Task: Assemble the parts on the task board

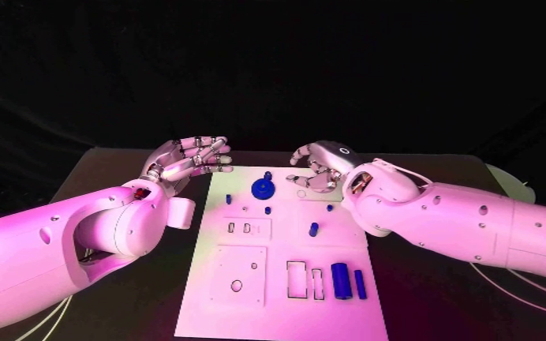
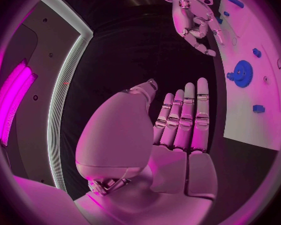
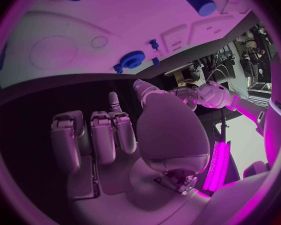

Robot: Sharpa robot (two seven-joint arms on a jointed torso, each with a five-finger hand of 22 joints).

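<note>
The board (image 1: 285, 278) lies mid-bench (image 1: 102, 175), a white plate w/ dark bench free on both long sides. Left hand (image 1: 188, 158) is by the board's far left corner, fingers straight, holding nothing. Right hand (image 1: 319, 166) is over the far right edge, fingers curled, nothing in it. Blue gear (image 1: 263, 190) sits on the board betw. both hands; cylinder (image 1: 340, 281) at the near right.

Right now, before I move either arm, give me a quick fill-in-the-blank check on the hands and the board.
1. The left hand holds ____.
2. The blue gear lies on the white ____.
3. The right hand hovers over the board's far ____ corner, as the head view shows it.
4. The long blue cylinder lies at the end of the task board ____ the robot.

Missing words: nothing; task board; right; nearest
</note>
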